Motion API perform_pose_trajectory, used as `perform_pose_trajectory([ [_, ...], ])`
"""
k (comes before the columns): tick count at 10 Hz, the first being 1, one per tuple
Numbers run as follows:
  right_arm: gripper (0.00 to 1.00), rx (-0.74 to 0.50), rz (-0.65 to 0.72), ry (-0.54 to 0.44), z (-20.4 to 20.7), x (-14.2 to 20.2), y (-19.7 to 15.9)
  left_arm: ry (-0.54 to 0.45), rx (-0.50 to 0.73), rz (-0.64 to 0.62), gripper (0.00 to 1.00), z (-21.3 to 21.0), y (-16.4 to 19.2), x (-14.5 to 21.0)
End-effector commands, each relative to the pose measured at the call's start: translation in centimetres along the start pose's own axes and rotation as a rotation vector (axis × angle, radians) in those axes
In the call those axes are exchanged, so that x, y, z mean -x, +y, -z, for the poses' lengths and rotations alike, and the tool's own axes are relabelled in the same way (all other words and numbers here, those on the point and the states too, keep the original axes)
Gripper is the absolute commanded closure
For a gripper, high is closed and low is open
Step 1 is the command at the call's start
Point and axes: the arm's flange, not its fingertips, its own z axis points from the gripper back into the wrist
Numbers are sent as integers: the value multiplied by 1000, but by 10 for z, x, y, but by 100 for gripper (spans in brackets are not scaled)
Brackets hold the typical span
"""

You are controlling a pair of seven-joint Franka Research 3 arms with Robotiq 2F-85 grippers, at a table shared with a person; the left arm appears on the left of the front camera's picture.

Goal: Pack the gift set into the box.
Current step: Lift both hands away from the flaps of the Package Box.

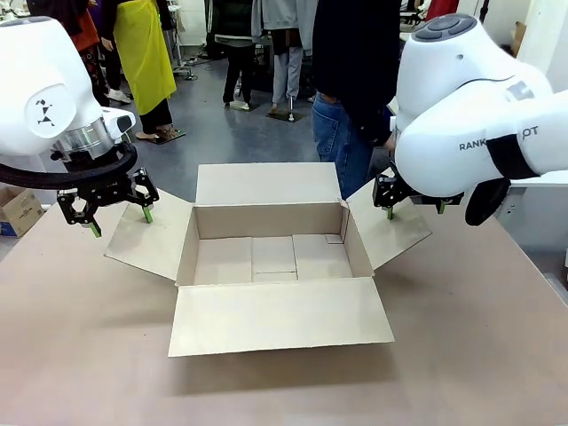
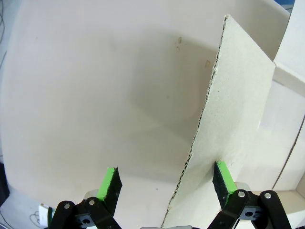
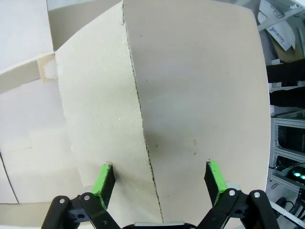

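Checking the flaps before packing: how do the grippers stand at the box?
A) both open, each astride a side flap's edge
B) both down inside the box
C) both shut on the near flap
A: the wrist views show the left gripper and the right gripper with fingers spread, a side flap's edge of the box between them.

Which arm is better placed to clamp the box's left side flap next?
Left. The left gripper is open, straddling the left flap's edge; the right gripper straddles the opposite flap across the box.
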Motion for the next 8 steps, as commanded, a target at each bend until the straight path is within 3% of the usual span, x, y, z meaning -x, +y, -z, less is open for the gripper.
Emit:
perform_pose_trajectory([
  [1,0,19,2,-9,-2,-2,-1,-5,-16,-14,0,-3,0,1],
  [8,0,19,2,-9,-2,-2,-1,-5,-16,-14,0,-3,0,1],
])
